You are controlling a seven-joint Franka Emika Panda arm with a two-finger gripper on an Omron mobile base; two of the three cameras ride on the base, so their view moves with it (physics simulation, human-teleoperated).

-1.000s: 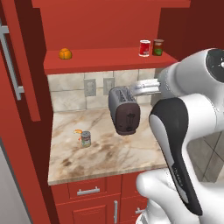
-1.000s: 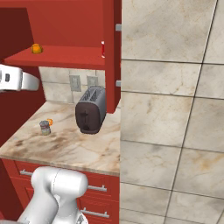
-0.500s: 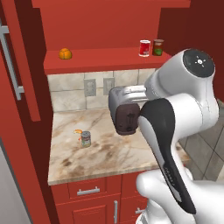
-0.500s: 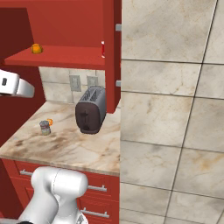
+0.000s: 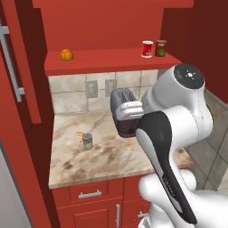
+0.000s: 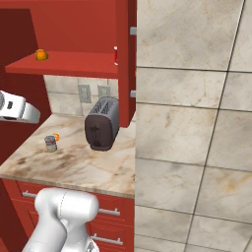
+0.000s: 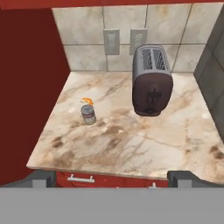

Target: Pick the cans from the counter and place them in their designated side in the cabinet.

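Standing upright on the counter (image 5: 129,156), towards its left part and well apart from the dark toaster (image 5: 127,113), the silver-grey can (image 5: 87,141) is the one still to be moved; a small orange scrap (image 7: 87,101) lies just beside it on the wall side. The can is seen again from the right base camera (image 6: 50,143) and from the hand camera (image 7: 88,114). It is judged to be a light, rigid metal cylinder with smooth, rather slippery walls, unlikely to be crushed or broken but easily toppled if it is nudged from one side. A hold across the middle of its body, with one finger on each side of the curved wall and the can kept upright, is judged the safest. The red can (image 5: 147,48) is already set on the cabinet (image 5: 111,60) shelf, at its right end, just beside a dark can (image 5: 161,48) with a green and red label, while an orange fruit (image 5: 66,54) sits well apart at the left end. The arm is folded high over the counter, its hand raised above the front edge and tilted down at the slab. The gripper (image 7: 111,177) is seen at the bottom of the hand camera's picture with its jaws spread wide and nothing between them. The can lies ahead of it and off to the left, so a reach forward and down is judged to be called for.
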